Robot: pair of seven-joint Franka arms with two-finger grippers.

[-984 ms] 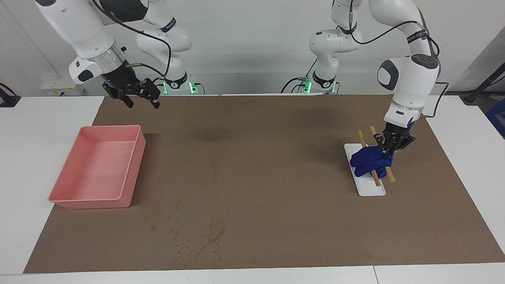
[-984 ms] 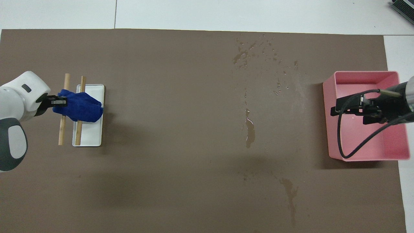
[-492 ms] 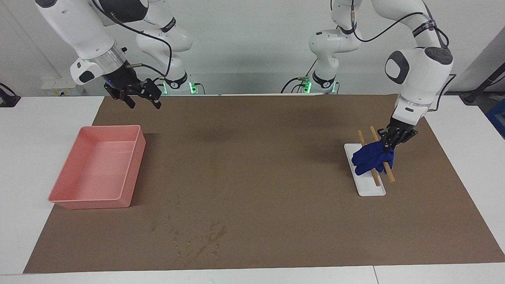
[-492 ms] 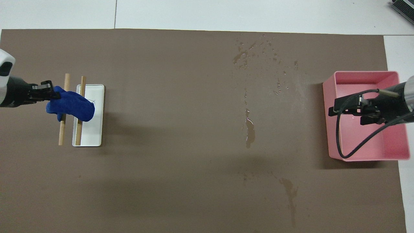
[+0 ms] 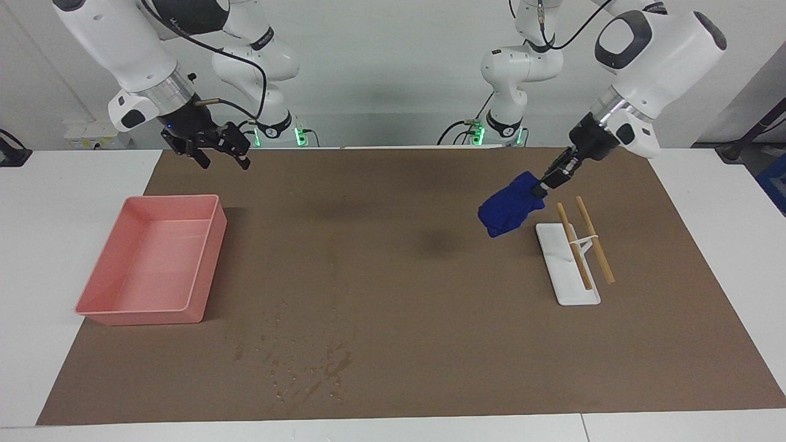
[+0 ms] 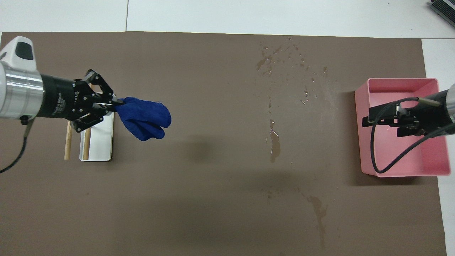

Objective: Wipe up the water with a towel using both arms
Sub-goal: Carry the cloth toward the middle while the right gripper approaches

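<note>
Carrying the blue towel (image 5: 507,212) clear of its stand, the left gripper (image 5: 546,179) has its fingers pinched together on one edge of the cloth, which hangs bunched below and ahead of the fingertips, off the table. In the overhead view the towel (image 6: 144,118) trails from the gripper (image 6: 113,104) toward the middle of the brown mat (image 5: 430,319), over bare mat beside the white tray (image 5: 568,288) with its two wooden rods (image 5: 583,242), at the left arm's end of the table.

Progress, as a judgement: pick-up is done, wiping is not begun. The water (image 6: 273,140) lies untouched in streaks and droplets, spread from mid-mat toward the edge farthest from the robots and well apart from the towel; some marks may be dried stains, which this view cannot settle. Remaining steps are transport to the spill, lowering, wiping, and probably a share of work for the second arm.

The right gripper (image 5: 218,150) waits in the air with its fingers apart, over the pink bin (image 5: 123,307) at the right arm's end.
</note>
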